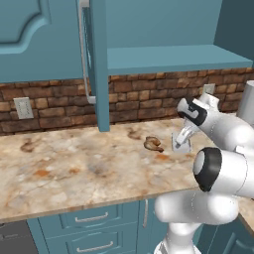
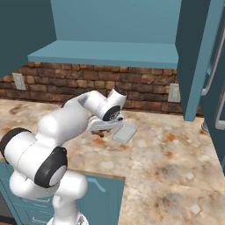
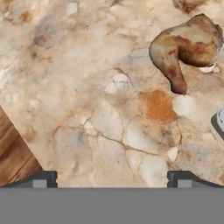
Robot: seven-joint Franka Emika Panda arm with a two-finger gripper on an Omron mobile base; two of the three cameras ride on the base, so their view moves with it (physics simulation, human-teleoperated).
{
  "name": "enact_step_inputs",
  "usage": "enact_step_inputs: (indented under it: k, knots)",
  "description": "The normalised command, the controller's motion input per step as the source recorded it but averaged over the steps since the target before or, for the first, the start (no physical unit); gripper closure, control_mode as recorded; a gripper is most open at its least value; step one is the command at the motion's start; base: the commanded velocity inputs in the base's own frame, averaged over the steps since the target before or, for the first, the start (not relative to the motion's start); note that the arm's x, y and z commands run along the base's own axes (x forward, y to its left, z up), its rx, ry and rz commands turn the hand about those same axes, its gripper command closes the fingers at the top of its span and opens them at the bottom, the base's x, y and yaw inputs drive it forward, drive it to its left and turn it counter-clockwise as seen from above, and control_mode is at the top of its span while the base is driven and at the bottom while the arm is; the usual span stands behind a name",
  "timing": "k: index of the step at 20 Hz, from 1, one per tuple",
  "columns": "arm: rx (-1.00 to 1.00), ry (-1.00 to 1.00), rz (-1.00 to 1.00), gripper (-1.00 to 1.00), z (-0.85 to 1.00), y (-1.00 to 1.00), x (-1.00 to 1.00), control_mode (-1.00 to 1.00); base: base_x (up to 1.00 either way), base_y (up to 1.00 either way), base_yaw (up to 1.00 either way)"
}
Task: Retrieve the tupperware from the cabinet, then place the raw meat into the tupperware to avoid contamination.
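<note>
Pincer (image 3: pixel 112 177) is spread wide over the marble table (image 1: pixel 74 168), and nothing is held between its tips. Raw meat (image 3: pixel 186 48) is seen up and to the right in the hand view, off the line between the tips, so the hand is best shifted toward it until the lump is centred, then lowered straight before closing. The tupperware (image 2: pixel 125 132) is set on the table just beside the meat, already out of the open cabinet (image 1: pixel 163 54); it should not be nudged.
</note>
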Motion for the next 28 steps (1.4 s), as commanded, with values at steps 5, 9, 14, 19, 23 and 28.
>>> enact_step_inputs:
  k: [5, 9, 14, 19, 23, 28]
  knots:
    - [-0.06, 0.08, -0.17, -1.00, 0.03, 0.43, -0.18, -1.00, 0.00, 0.00, 0.00]
    - [-0.12, 0.00, -0.10, -1.00, 0.00, 0.40, -0.02, -1.00, 0.00, 0.00, 0.00]
    - [-0.20, -0.06, -0.07, -1.00, 0.00, 0.27, 0.00, -1.00, 0.00, 0.00, 0.00]
    - [-0.17, -0.02, -0.06, -1.00, -0.01, 0.05, 0.01, -1.00, 0.00, 0.00, 0.00]
    - [-0.12, 0.00, -0.01, -1.00, -0.10, 0.00, 0.14, -1.00, 0.00, 0.00, 0.00]
    - [-0.03, 0.00, 0.00, -1.00, -0.09, 0.00, 0.31, -1.00, 0.00, 0.00, 0.00]
